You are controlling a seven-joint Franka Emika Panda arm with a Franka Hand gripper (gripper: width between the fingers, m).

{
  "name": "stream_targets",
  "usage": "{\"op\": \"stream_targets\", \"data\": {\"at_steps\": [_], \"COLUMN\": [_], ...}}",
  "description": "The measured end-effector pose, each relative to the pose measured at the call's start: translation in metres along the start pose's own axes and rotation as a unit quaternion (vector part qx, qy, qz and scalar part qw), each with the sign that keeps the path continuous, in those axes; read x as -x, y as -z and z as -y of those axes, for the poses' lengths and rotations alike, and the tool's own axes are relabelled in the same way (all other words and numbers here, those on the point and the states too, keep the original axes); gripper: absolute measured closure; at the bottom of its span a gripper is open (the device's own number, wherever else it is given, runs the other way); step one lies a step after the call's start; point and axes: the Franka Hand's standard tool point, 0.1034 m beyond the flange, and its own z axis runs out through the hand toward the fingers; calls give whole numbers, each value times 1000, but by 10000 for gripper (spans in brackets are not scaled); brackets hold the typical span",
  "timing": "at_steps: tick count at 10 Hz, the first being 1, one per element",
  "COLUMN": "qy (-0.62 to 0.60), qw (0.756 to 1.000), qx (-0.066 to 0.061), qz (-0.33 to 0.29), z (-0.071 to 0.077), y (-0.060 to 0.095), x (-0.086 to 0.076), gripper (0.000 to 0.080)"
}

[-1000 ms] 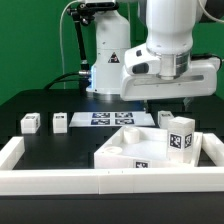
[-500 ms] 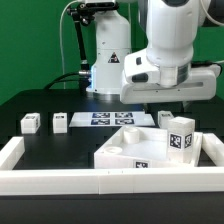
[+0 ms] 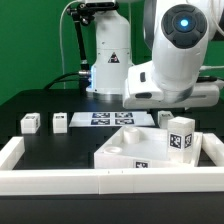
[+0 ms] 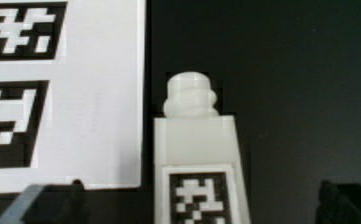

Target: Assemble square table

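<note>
The square table's white slab [image 3: 128, 150] lies at the front, a tagged leg post [image 3: 181, 135] standing at its right corner in the exterior view. Two small leg posts [image 3: 30, 123] [image 3: 60, 122] lie at the exterior view's left. Another leg post [image 4: 198, 150] lies on the black table beside the marker board [image 4: 52, 100], its threaded end [image 4: 191, 90] pointing away and its tag [image 4: 200, 195] between my fingers. My gripper [image 4: 195, 205] is open, one dark fingertip [image 4: 44, 200] on each side of this post, apart from it. In the exterior view the arm's hand [image 3: 172, 85] hangs above that spot.
A long low white wall [image 3: 100, 182] borders the front and both sides of the work area. The marker board [image 3: 105, 118] lies flat behind the slab. The robot's base [image 3: 108, 55] stands at the back, with a cable running off to the exterior view's left.
The arm has tipped forward and its hand has barely shifted. The jaws stay wide open. No part has moved.
</note>
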Motion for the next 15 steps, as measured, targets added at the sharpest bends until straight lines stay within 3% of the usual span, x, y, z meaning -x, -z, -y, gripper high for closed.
{"op": "stream_targets", "data": {"at_steps": [4, 7, 9, 10, 11, 15], "qy": [-5, -8, -11, -12, -12, -12], "qw": [1000, 1000, 1000, 1000, 1000, 1000], "qx": [4, 4, 3, 2, 2, 1], "qz": [-13, -12, -13, -13, -13, -13], "z": [-6, -7, -8, -8, -9, -9], "y": [-14, -14, -14, -14, -14, -14], "x": [-6, -6, -6, -6, -6, -7], "gripper": [150, 150, 407, 407, 512, 511]}}
